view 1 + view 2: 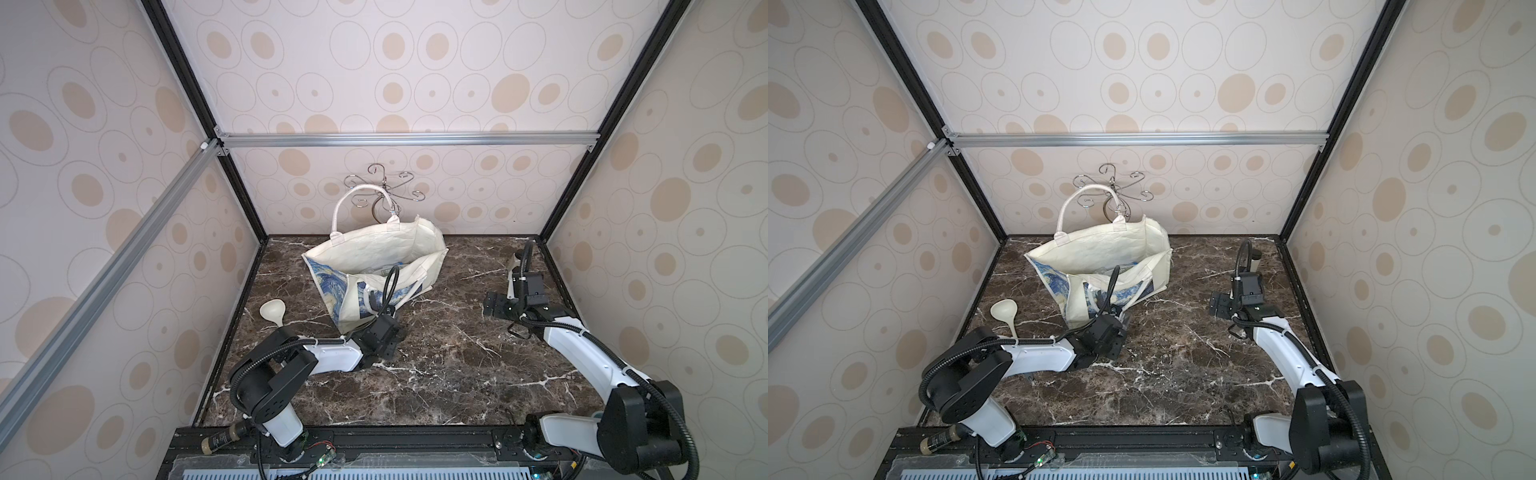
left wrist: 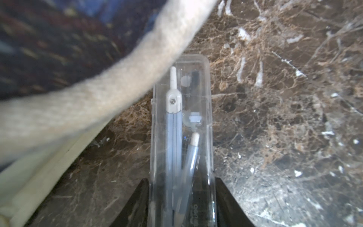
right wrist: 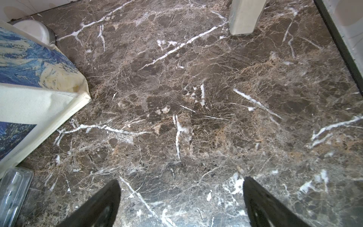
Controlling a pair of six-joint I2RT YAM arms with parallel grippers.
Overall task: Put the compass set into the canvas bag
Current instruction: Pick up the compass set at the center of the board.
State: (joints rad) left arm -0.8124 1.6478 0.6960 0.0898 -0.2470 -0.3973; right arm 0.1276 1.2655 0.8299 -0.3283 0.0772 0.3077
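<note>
Now, one compass set [image 2: 181, 125] clamped in left tool [image 2: 181, 179], right tool [image 3: 181, 179] spread apart, one canvas bag [image 1: 374, 245] beside.

Canvas bag [image 1: 374, 249] stands open (marble table [image 1: 457, 365] beneath).

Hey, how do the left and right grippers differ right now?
The left gripper is closed against the compass set, which lies beside the canvas bag; the right gripper stands wide open, holding nothing. The left gripper is close by the bag; the right gripper is farther off. Both have black fingers.
</note>
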